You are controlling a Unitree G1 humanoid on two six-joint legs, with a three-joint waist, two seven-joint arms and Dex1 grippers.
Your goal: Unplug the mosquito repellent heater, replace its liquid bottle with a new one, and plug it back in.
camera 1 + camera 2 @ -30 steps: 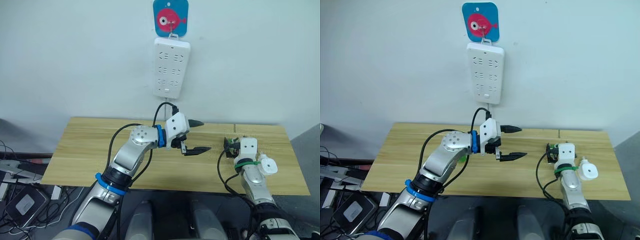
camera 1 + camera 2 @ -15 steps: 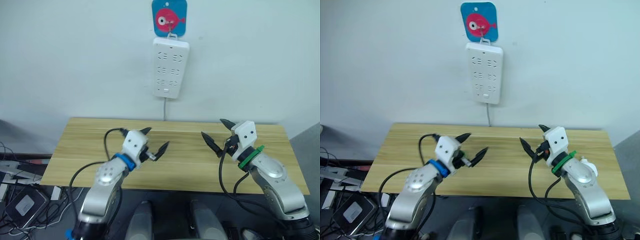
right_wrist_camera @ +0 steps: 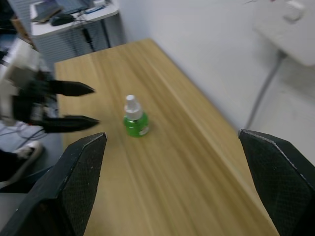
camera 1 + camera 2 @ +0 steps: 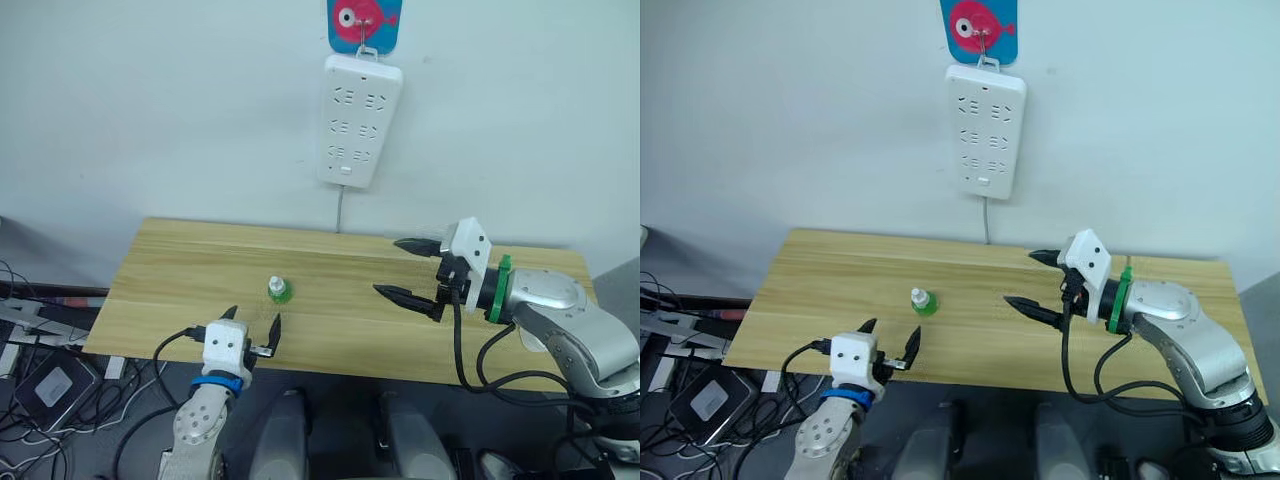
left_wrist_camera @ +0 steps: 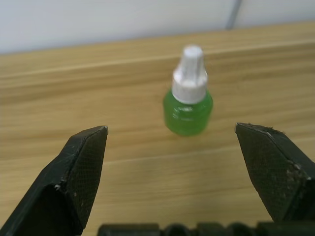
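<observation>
While a small green liquid bottle with a white cap stands upright on the wooden table, both of the robot's arms hover around it with nothing in their grasp. The left gripper sits low at the table's near edge, just short of the bottle, its two black fingers spread wide apart and pointing toward the wall; in the left wrist view the bottle stands between the two fingertips but farther along the tabletop, clear of both. The right gripper reaches in over the table from the robot's right side, raised above the surface, its fingers parted widely as well and aimed across toward the bottle, which stays well apart from it. High on the pale wall behind the table hangs a long white power strip, suspended from a hook on a blue plaque with a pink fish, its grey cord dropping behind the table. As for the mosquito repellent heater, I cannot make it out anywhere on the table or in the strip's sockets.
</observation>
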